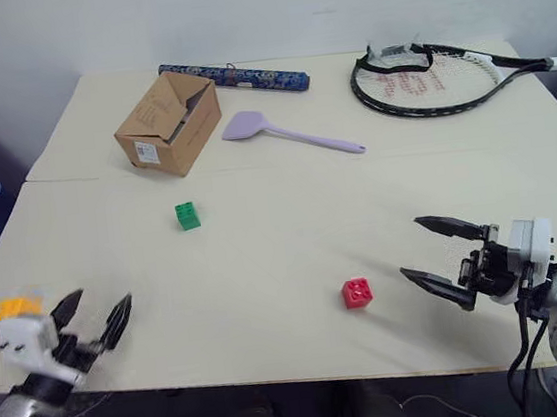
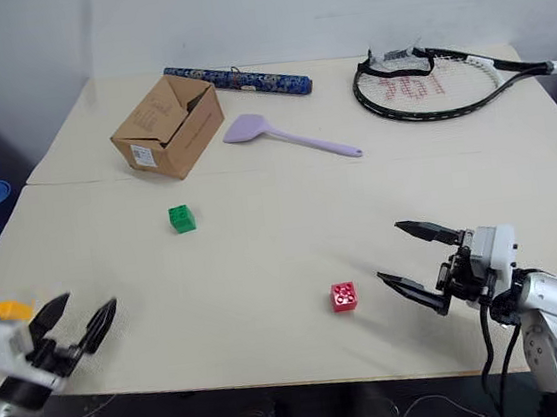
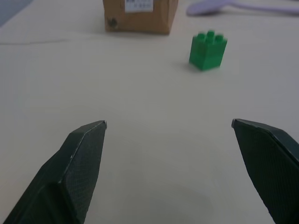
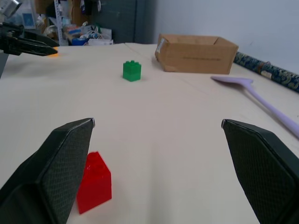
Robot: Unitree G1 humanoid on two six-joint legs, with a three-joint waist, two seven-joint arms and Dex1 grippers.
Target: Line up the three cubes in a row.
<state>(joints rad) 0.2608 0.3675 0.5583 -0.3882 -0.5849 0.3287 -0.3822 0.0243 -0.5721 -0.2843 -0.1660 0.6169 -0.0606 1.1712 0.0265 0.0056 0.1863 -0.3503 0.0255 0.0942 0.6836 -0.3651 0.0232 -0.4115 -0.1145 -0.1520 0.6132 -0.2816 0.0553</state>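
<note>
Red cube sits near the table front edge, green cube mid-table, yellow-orange cube at the front-left corner. Left gripper and right gripper both spread, empty. Likely light, rigid, slick; pinch the flat side faces.

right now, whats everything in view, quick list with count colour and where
green cube: 1, green, mid table left of centre
red cube: 1, red, near edge, just left of the right gripper
yellow-orange cube: 1, yellow-orange, near left edge, partly hidden by the left gripper's body
cardboard box: 1, brown, far left, open
spatula: 1, lilac, right of the box
rolled mat: 1, dark blue patterned, far edge
racket: 1, black frame, far right
table: 1, cream
left gripper: 1, black, open, empty
right gripper: 1, black, open, empty
</note>
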